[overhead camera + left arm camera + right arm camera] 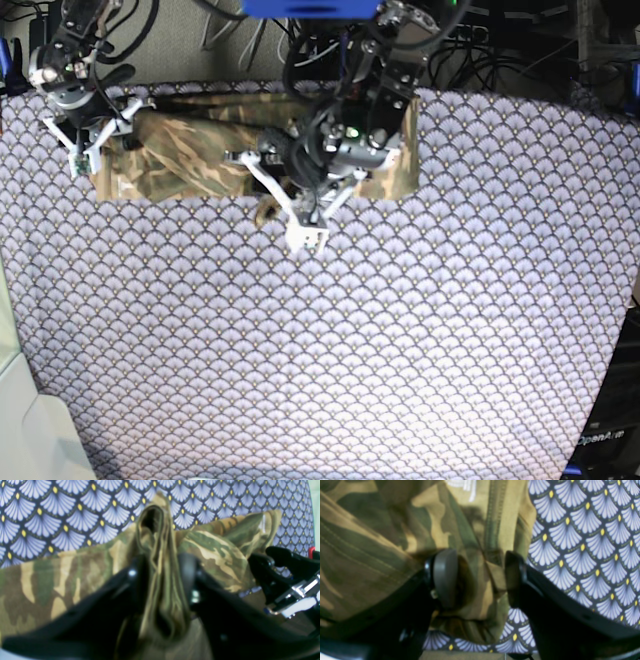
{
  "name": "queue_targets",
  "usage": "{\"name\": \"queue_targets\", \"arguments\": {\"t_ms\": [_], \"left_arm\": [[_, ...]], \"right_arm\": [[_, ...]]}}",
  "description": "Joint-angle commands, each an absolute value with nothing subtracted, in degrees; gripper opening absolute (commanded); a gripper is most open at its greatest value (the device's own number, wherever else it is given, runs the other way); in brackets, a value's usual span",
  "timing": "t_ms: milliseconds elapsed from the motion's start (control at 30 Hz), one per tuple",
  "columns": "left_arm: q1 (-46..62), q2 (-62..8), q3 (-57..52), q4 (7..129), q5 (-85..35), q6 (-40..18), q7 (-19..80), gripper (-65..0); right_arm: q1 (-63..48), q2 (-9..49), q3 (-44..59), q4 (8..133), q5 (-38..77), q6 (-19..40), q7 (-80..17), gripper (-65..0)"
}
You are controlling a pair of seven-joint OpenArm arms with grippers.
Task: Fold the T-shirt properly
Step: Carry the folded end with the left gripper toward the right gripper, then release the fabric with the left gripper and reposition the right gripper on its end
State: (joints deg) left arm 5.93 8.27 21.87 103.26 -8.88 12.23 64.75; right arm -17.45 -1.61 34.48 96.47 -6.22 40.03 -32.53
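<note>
The camouflage T-shirt (190, 160) lies as a long band along the back of the table. My left gripper (290, 215) is at its front edge near the middle, opening around a bunched fold of the T-shirt (212, 545). In the left wrist view the cloth stands upright between this gripper's pads. My right gripper (85, 150) is at the shirt's left end in the base view. In the right wrist view it (480, 577) stands open, and a hemmed edge of the T-shirt (370, 542) lies between the two apart jaws.
The lavender fan-scale tablecloth (350, 350) covers the whole table in front of the shirt. Cables and dark equipment (500, 40) crowd the back edge. A pale surface (30, 430) sits at the front left corner. The other arm's black gripper (287, 580) shows in the left wrist view.
</note>
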Motion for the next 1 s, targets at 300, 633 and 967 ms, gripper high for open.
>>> {"name": "queue_targets", "arguments": {"t_ms": [300,633,967], "left_arm": [[4.9,6.5,22.5,104.3,-19.6,12.0,63.0,-30.9],[6.2,-3.8,19.4,110.2,-28.8,12.4,58.6,-35.9],[11.6,-13.7,7.5,110.4,-44.6,12.4,58.2,-64.7]], "right_arm": [[-17.2,-1.3,34.5,96.5,-8.0,40.0,-34.2,-37.0],[-17.2,-1.3,34.5,96.5,-8.0,40.0,-34.2,-37.0],[-17.2,-1.3,34.5,96.6,-8.0,40.0,-34.2,-37.0]]}}
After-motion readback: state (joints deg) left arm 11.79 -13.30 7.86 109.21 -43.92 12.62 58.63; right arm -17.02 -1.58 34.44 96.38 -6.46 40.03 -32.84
